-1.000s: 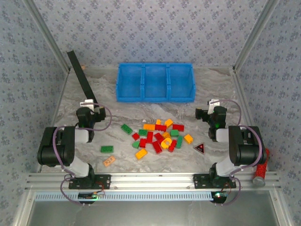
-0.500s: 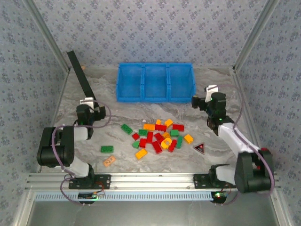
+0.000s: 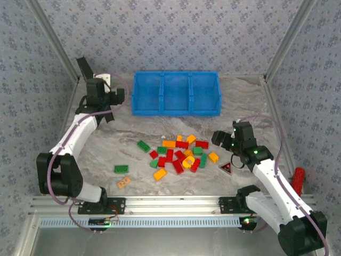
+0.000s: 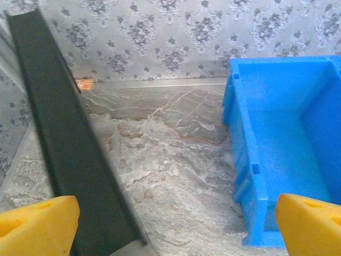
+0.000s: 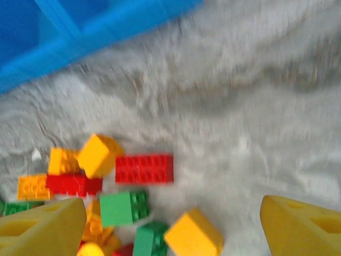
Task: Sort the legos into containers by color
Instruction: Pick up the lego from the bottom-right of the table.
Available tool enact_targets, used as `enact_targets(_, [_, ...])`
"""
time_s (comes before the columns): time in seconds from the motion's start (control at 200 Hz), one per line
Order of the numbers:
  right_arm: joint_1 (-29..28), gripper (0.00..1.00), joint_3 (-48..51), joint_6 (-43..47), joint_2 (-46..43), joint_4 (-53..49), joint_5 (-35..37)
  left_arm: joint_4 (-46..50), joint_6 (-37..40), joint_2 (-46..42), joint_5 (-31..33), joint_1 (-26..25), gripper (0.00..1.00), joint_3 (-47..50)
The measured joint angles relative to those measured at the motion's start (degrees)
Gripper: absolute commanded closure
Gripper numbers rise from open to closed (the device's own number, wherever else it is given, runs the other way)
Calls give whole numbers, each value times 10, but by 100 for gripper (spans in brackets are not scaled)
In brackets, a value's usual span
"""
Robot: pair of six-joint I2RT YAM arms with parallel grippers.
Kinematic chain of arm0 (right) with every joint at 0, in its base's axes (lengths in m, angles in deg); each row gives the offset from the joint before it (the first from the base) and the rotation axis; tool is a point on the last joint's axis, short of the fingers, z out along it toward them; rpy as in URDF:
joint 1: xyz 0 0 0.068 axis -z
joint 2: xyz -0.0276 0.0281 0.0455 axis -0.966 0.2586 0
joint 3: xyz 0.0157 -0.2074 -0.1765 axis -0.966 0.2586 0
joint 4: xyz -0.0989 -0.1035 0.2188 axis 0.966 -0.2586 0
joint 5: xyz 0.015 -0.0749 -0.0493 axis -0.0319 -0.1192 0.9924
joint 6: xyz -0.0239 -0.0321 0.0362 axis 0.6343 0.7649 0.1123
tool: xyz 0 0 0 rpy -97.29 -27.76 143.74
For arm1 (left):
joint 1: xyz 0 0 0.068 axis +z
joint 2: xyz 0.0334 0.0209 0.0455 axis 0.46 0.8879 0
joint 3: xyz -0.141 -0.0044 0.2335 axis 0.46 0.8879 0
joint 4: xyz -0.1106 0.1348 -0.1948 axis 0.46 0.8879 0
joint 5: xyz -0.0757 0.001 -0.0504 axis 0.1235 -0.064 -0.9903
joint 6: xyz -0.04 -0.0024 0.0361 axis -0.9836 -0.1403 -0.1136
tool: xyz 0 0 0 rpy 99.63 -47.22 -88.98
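The legos (image 3: 178,154) lie in a loose pile of red, green and yellow-orange bricks at mid-table, with two green strays (image 3: 121,168) to the left. The blue bin (image 3: 176,93) stands behind them, its three compartments bare. My left gripper (image 3: 118,96) hovers open beside the bin's left end, whose wall (image 4: 242,160) shows in the left wrist view, nothing between the fingers (image 4: 37,224). My right gripper (image 3: 219,138) is open just right of the pile. Its wrist view shows a red brick (image 5: 144,168), a green brick (image 5: 123,208) and an orange brick (image 5: 193,233) below the fingers (image 5: 303,226).
A long black strip (image 4: 64,138) leans at the far left by the wall. A pale orange flat piece (image 3: 123,182) and a black triangle (image 3: 226,168) lie near the front. A red object (image 3: 297,180) sits at the right edge.
The left arm swung from near its base out to the bin's left end. The right arm reached out and rose beside the pile's right side.
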Motion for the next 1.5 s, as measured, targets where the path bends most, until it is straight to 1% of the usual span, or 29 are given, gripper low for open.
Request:
enact_targets(0.11, [-33, 16, 7, -66, 4, -49, -5, 42, 9, 15, -6, -23, 5, -26])
enact_targets(0.215, [-56, 17, 16, -129, 17, -65, -5, 74, 15, 25, -19, -45, 5, -41])
enact_targets(0.45, [-87, 17, 41, -238, 69, -61, -5, 104, 24, 29, -35, -68, 5, -63])
enact_targets(0.585, [-97, 17, 43, -282, 101, -48, -2, 111, 29, 29, -39, -75, 4, -65])
enact_targets(0.8, [-103, 19, 43, -318, 144, -8, 9, 114, 30, 29, -45, -77, 3, -65])
enact_targets(1.174, [-103, 27, 20, -336, 224, 30, 24, 114, 46, 37, -47, -77, 1, -68])
enact_targets(1.274, [-103, 32, 5, -336, 246, 33, 24, 114, 52, 44, -47, -77, 0, -74])
enact_targets(1.389, [-103, 44, -6, -333, 266, 37, 23, 115, 56, 49, -47, -77, 0, -75])
enact_targets(1.499, [-103, 52, -10, -332, 274, 36, 23, 120, 59, 52, -47, -77, 0, -75])
